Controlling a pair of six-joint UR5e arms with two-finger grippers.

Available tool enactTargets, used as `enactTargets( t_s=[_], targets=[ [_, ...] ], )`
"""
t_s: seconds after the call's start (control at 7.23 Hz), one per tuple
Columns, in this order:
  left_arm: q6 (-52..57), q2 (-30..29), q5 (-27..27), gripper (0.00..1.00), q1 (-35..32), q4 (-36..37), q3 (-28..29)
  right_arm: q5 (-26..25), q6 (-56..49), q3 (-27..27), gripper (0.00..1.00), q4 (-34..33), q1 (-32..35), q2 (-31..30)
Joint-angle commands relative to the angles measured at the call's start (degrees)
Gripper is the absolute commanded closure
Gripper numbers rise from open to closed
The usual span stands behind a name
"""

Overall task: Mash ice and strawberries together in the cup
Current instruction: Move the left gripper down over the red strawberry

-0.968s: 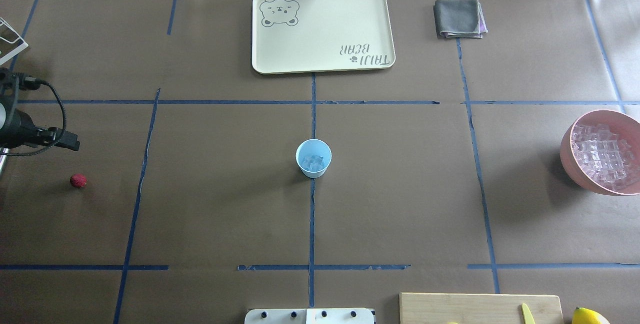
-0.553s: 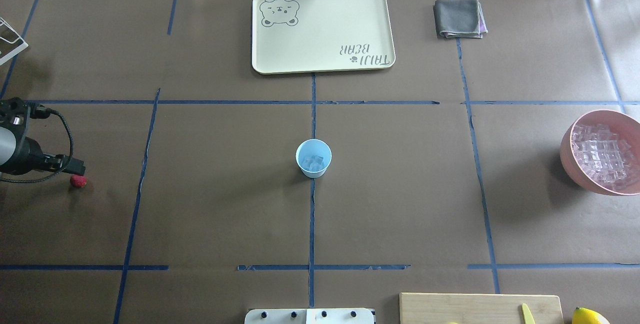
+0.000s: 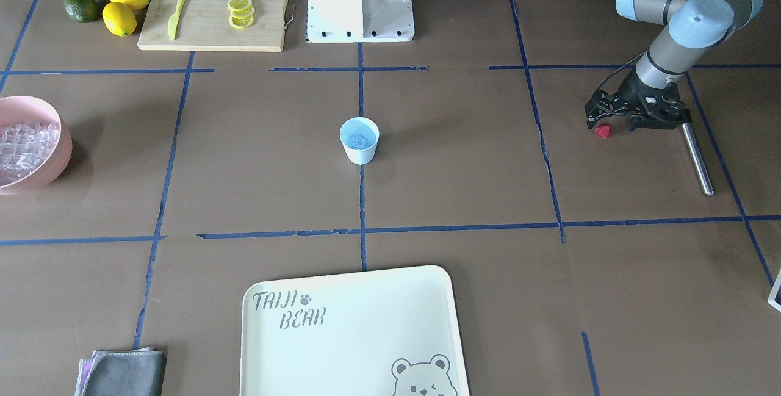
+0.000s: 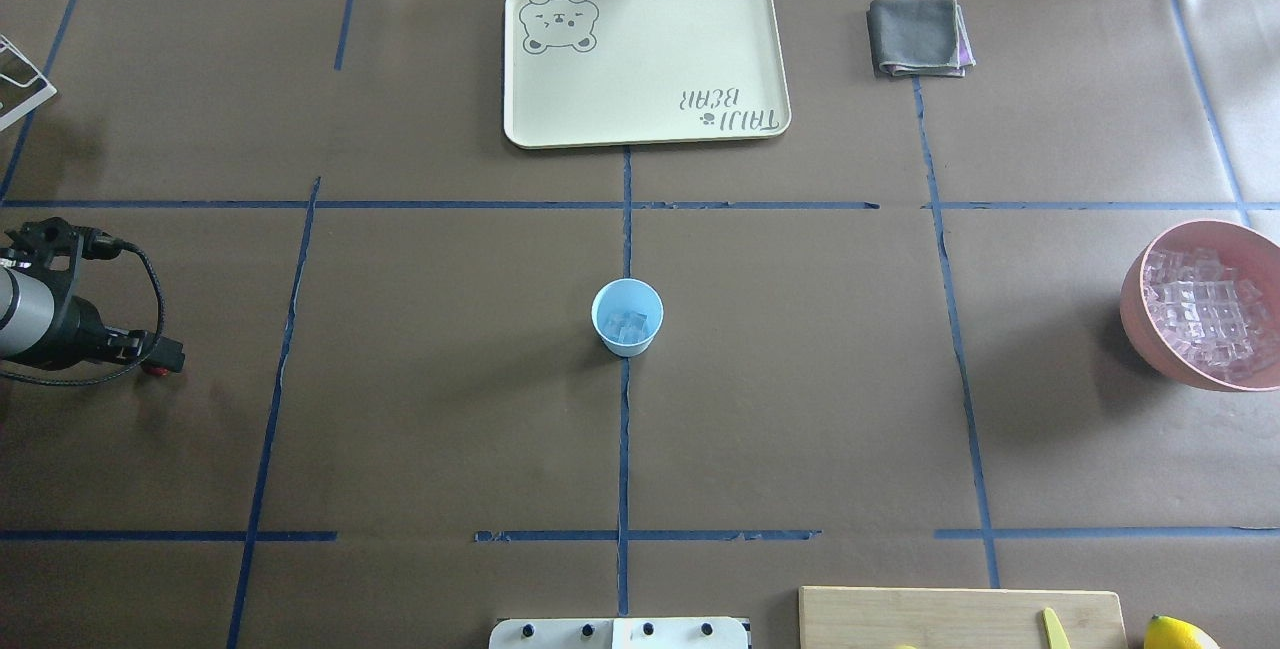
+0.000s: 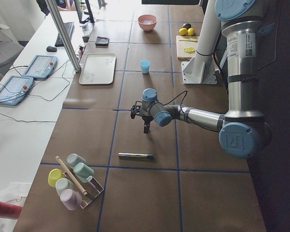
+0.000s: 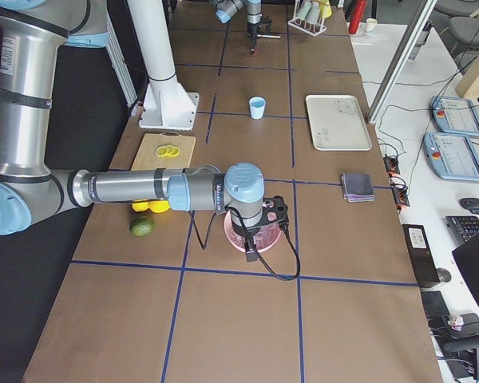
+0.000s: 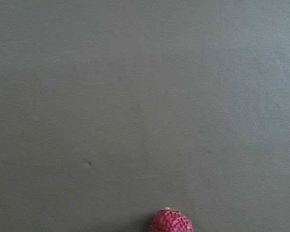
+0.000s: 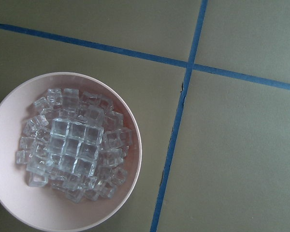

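Strawberry (image 7: 170,222), cut off at wrist view's edge, mostly hidden overhead by left jaws; left jaws' grip: cannot tell; right jaws: empty, whether open or closed: cannot tell.

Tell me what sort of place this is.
Probably a robotics lab staged as a drinks counter: a robot arm reaches over a table gridded with blue tape, control tablets lie on the side desk, and a cutting board holds lemon slices.

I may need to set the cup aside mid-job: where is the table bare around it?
Bare room rings the cup on every side: toward the tray, toward the pink bowl, and toward the strawberry. Crowded: the cutting board corner with lemons, and around the metal rod.
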Motion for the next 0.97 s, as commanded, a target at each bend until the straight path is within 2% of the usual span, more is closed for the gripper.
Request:
enactTargets(
  t_s=[0.0,0.28,0.41,0.83],
  targets=[
    [-0.01,-0.15,0.01,0.00,0.05,-0.03,0.37,-0.08,0.06,0.03,0.00,0.00,0.00,-0.01],
    [0.16,-0.15,0.10,0.00,0.13,-0.03,0.37,-0.08,0.15,0.03,0.00,0.00,0.00,0.08],
    [0.34,-0.23,0.10,0.08,0.13,-0.03,0.37,-0.08,0.15,0.03,0.00,0.00,0.00,0.08],
    [0.51,-0.32,0.01,0.73,0.31,0.15,0.63,-0.08,0.15,-0.06,0.00,0.00,0.00,0.26]
  ],
)
